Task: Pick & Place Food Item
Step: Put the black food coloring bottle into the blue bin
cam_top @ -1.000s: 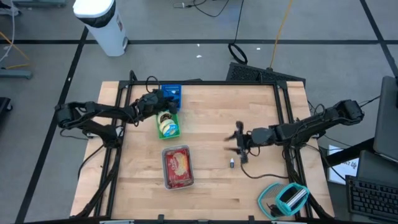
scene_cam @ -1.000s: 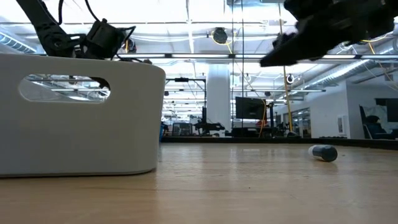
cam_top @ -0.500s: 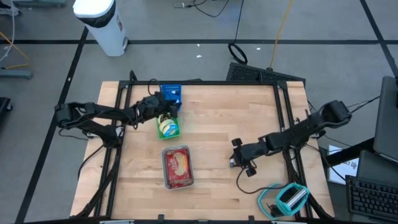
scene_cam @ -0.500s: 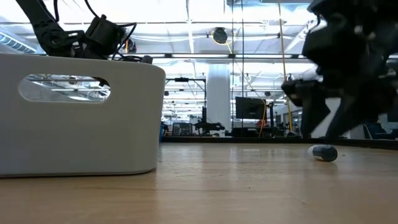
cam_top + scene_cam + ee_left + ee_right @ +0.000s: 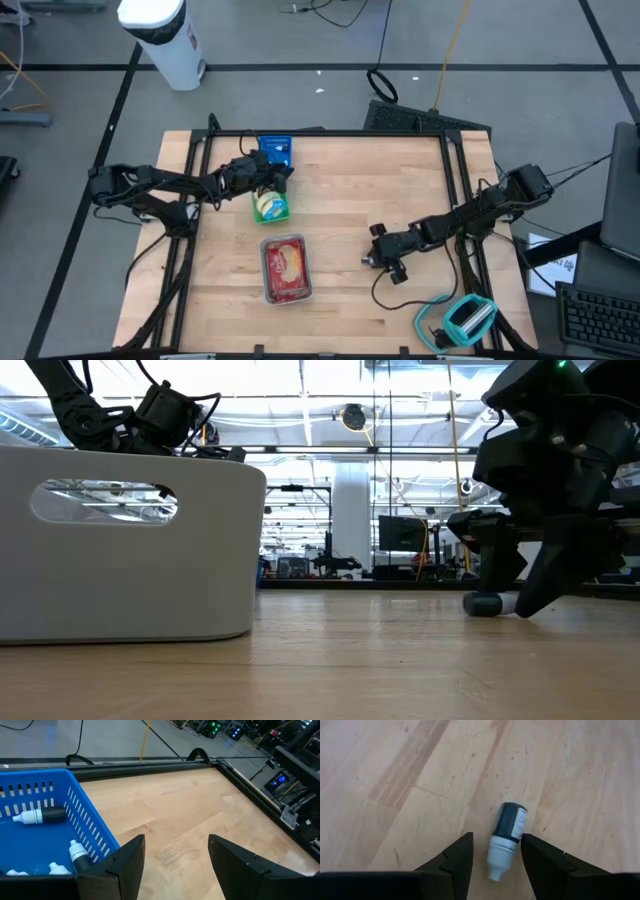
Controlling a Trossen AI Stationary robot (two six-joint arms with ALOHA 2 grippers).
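While the left gripper (image 5: 283, 172) hangs with fingers apart beside the blue basket (image 5: 277, 150), the right gripper (image 5: 496, 865) sits low on the wooden table (image 5: 340, 200), its 2 fingers open around a small dark bottle (image 5: 506, 837) lying flat.

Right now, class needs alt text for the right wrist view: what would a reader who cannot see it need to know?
A small dark bottle with a pale cap lies on its side on the light wooden tabletop, between the two dark fingers of the right pincer, which stands open around it without gripping it.
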